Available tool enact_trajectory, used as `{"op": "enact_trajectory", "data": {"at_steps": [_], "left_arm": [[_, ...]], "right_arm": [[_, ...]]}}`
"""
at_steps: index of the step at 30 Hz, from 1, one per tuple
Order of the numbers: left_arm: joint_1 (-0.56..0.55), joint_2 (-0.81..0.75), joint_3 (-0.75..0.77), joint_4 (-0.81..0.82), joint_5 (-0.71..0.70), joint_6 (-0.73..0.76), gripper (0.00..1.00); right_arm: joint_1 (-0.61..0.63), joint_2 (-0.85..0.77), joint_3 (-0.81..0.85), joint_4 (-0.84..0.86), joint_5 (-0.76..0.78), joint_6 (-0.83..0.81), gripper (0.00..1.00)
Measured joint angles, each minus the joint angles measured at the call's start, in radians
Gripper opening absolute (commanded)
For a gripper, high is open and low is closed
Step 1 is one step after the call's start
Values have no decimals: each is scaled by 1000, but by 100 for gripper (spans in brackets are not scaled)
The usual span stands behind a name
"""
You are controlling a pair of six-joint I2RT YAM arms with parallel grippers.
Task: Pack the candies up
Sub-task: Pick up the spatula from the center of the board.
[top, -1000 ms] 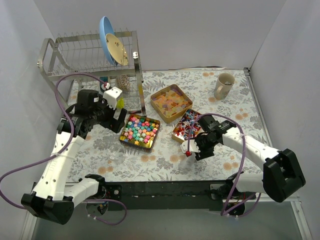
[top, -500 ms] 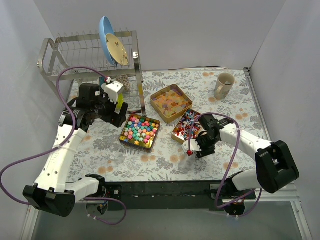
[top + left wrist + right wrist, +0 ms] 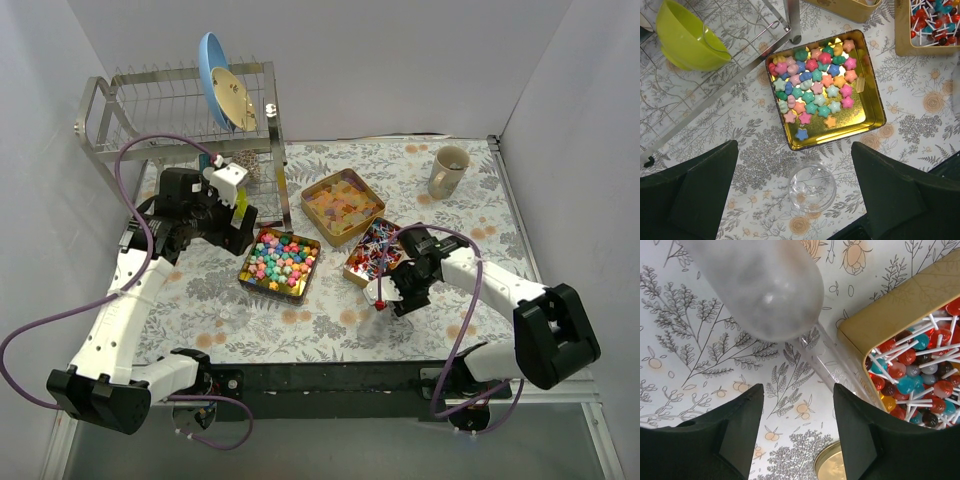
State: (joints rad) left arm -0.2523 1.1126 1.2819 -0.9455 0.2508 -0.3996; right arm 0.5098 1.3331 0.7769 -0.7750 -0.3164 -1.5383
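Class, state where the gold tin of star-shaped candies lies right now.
In the top view, the star-candy tin lies left of centre, just in front of the dish rack, with the lollipop tin to its right.

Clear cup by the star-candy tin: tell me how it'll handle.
The clear cup looks empty and thin-walled, so it is probably light and easily slid or tipped. Its smooth round wall may slip when gripped.
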Motion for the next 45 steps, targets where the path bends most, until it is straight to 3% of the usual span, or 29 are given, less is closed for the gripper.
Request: {"op": "enact_trajectory", "data": {"at_steps": [6, 17, 25, 34, 42, 45], "left_arm": [[0, -1, -24, 4, 2, -1, 96], [0, -2, -30, 29, 36, -1, 93], [-80, 21, -63, 98, 103, 7, 91], [-309, -74, -241, 256, 96, 145, 89], [-400, -349, -483, 514, 107, 438, 65], [-400, -422, -565, 592, 148, 572, 62]], "right_arm": [[0, 91, 2, 55, 8, 4, 59], [0, 59, -48, 72, 51, -37, 2], [0, 3, -29, -68, 45, 40, 1], [-3, 79, 446, -377, -220, 307, 1], [-26, 148, 476, -481, -381, 463, 1], [-37, 158, 499, -496, -399, 484, 1]]}}
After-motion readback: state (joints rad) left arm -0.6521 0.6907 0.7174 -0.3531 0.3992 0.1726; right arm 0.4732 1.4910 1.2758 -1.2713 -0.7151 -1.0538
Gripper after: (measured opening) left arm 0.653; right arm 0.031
